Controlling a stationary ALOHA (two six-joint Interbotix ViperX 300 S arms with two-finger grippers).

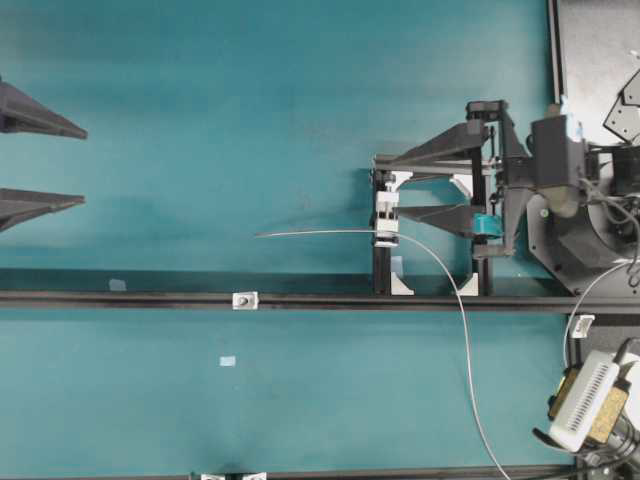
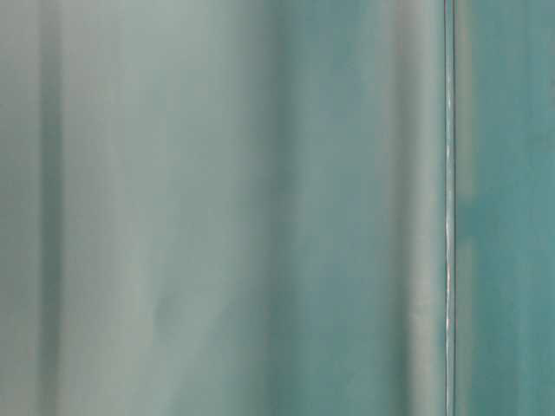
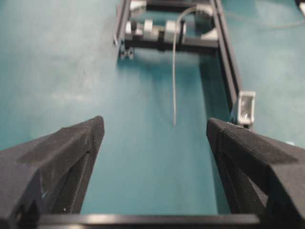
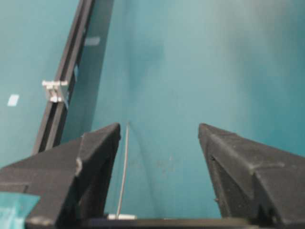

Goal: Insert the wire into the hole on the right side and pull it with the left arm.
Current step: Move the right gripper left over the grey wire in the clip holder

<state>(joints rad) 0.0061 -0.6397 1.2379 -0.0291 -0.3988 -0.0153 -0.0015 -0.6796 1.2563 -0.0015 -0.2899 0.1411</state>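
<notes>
My left arm reaches in from the left edge of the overhead view, well above the teal table mat [image 1: 250, 130], and only the two long, pointed black fingers of my left gripper [image 1: 40, 160] show there. They point toward the middle of the table and stand wide apart, released, with bare mat between them. From my left wrist camera the same fingers [image 3: 62, 162] frame the lower corners of the picture, and nothing lies between or against them.

My right arm sits at the right side of the overhead view, stretched level toward the left above a small black frame with white corner brackets [image 1: 430, 285]. My right gripper [image 1: 400, 185], the one with the teal tape patch [image 1: 484, 224], is also spread wide and grips nothing. Its fingertips end just beside the white clamp block with black bands [image 1: 386, 215]; I cannot tell whether they touch it.

The very thin, light-grey wire [image 1: 466, 340] curves up from the bottom edge of the overhead view, bends through the clamp block, and its straight tip [image 1: 300, 233] sticks out leftward over the mat, free of both my grippers. In my right wrist view the tip runs just beside my left-hand finger [image 4: 86, 162].

The tiny silver-white block with the hole [image 1: 245, 300] sits on the long black rail [image 1: 120, 299], below and left of the wire's tip and well apart from it.

The table-level view is only a blurred teal wash.
</notes>
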